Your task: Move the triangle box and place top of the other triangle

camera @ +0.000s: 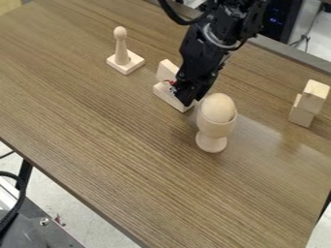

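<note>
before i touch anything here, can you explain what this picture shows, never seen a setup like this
The black machine coming in from the top edge is a robot arm. The tool at its end, pointing down, is its gripper, which does the grasping. There is one picture, taken by a fixed camera looking down at a slant on the wood-grain table.

On the table are pale wooden pieces: a knobbed peg on a square base at upper left, an egg in a footed cup near the middle, and two stacked blocks at right. The gripper is down at another wooden piece; whether it holds it, I can't tell.
</note>
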You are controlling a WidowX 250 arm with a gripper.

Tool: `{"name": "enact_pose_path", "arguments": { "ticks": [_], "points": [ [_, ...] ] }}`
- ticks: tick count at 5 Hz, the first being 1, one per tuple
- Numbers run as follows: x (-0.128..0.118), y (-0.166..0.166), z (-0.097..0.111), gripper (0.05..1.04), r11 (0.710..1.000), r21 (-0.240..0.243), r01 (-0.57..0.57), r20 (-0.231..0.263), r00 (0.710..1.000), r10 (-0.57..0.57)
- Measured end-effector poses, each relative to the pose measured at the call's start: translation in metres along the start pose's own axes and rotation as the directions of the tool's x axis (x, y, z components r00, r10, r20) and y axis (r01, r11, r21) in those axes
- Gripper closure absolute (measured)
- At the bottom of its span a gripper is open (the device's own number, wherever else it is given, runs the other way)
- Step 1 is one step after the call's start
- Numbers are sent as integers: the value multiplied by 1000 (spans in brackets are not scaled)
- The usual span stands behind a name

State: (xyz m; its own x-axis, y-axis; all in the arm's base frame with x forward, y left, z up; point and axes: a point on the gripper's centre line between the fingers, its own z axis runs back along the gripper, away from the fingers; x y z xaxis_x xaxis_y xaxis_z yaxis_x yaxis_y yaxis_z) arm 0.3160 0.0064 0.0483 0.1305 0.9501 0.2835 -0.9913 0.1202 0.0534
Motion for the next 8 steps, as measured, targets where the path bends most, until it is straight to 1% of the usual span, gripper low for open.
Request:
{"name": "enact_pose_path", "arguments": {
  "ticks": [1,2,3,5,6,7,8],
  "points": [
    [0,0,-5,794,1000,12,2,1,1000,-2],
    [2,1,-6,794,1000,15,-5,0,1000,5],
    [2,2,-11,794,1000,30,-7,-2,1000,7],
    [6,-5,-11,794,999,23,-23,-9,1000,24],
    [5,-5,-11,736,999,24,-23,-14,1000,24],
    [4,-4,-12,431,999,33,-24,-14,1000,24],
    [4,-4,-11,144,999,30,-25,-13,1000,25]
  ]
}}
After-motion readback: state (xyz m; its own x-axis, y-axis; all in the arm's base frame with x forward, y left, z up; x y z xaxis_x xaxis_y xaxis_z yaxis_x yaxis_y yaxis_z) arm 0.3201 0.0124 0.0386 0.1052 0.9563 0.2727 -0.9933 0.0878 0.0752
